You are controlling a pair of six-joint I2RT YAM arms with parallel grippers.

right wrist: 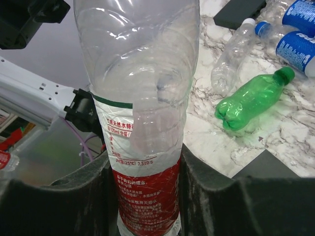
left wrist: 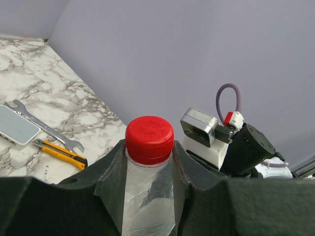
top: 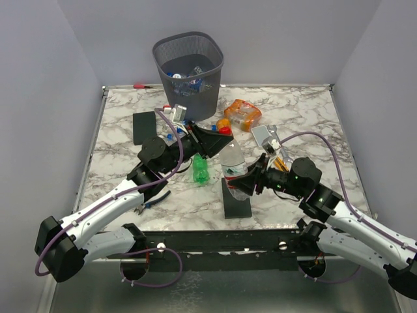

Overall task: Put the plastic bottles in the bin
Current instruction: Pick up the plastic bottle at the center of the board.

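Observation:
A clear plastic bottle (top: 233, 163) with a red cap and a red label is held off the table by both grippers. My left gripper (top: 220, 141) is shut on its neck, just under the red cap (left wrist: 149, 139). My right gripper (top: 251, 178) is shut on its labelled lower body (right wrist: 142, 187). A green bottle (top: 201, 171) lies on the table beside it and also shows in the right wrist view (right wrist: 253, 98). An orange plastic package and a small round orange thing lie further back. The dark wire-mesh bin (top: 212, 85) stands at the far edge with several bottles inside.
Black slabs lie at the left (top: 144, 127) and at the near middle (top: 236, 199). Blue-handled pliers (top: 153, 202) lie by the left arm. A wrench (left wrist: 44, 125), a utility knife (left wrist: 61, 152) and a silver block (top: 264, 135) lie at the right. Blue-labelled bottles (right wrist: 298, 44) lie near the left arm.

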